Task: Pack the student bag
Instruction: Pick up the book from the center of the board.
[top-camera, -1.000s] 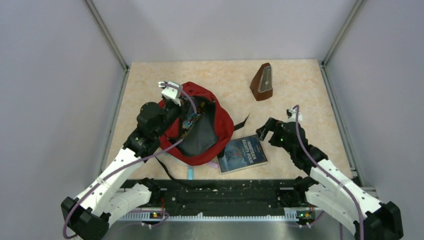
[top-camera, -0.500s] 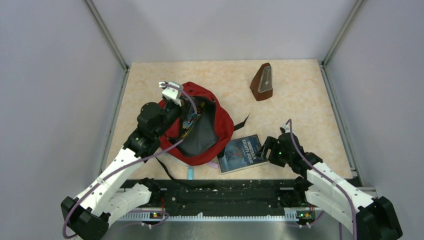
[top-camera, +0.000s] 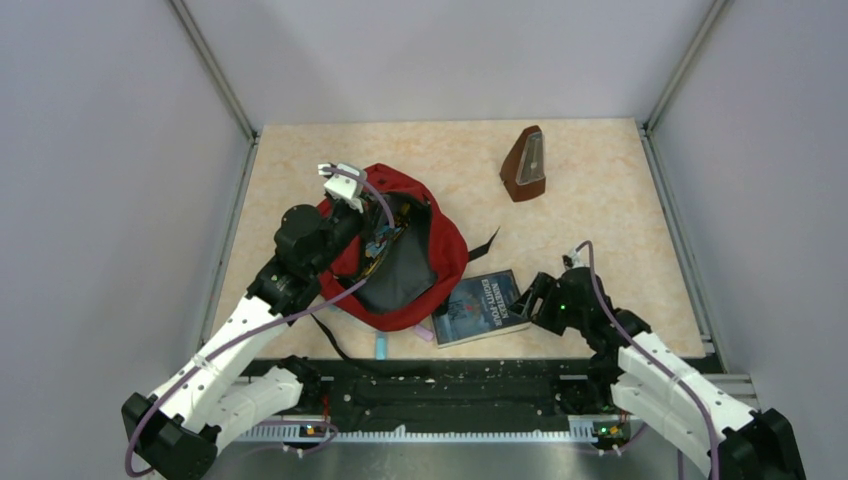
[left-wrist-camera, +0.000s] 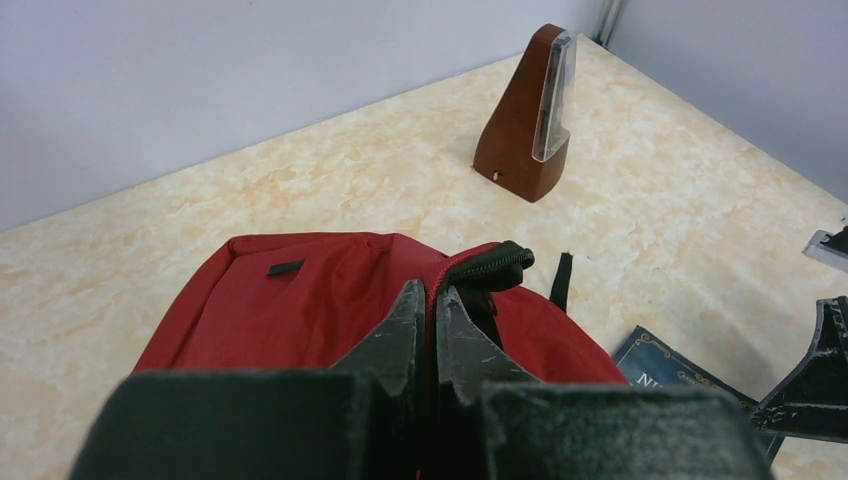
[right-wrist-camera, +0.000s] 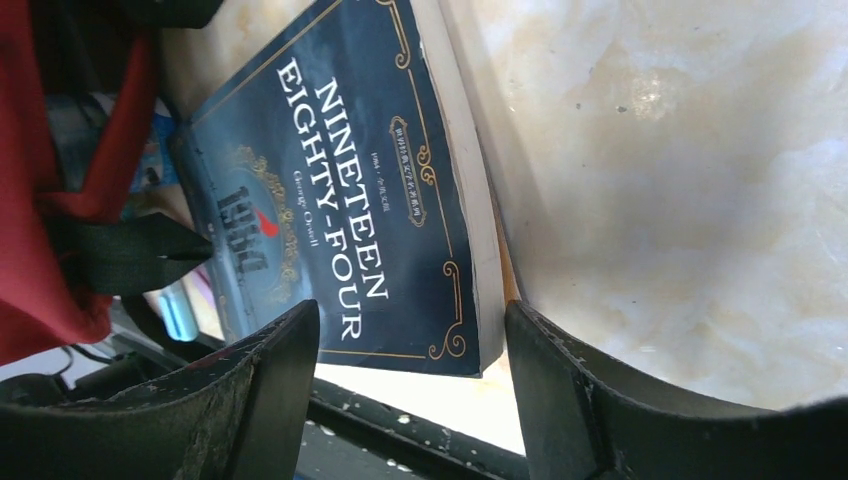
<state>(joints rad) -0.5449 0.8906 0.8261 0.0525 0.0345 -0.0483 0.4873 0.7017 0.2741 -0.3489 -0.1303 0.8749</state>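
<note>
Left tool (left-wrist-camera: 432, 305) was pressed together, pinching the rim of student bag (left-wrist-camera: 300, 300) at its open mouth. Right tool (right-wrist-camera: 410, 315) was spread, straddling a corner of book (right-wrist-camera: 340, 200); contact unclear. Bag lay just left of book on tabletop (top-camera: 600, 220). Black strap (right-wrist-camera: 120, 255) lay against book's bag-side edge. Metronome (top-camera: 525, 165) stood upright, well beyond.

The left arm (top-camera: 240, 330) reaches forward and bends at the elbow. The left gripper (left-wrist-camera: 432, 300) pinches its two fingers tight on the edge of the student bag (left-wrist-camera: 300, 300). The right arm (top-camera: 660, 370) stays low and leans left. The right gripper (right-wrist-camera: 410, 315) has its fingers spread wide.
</note>
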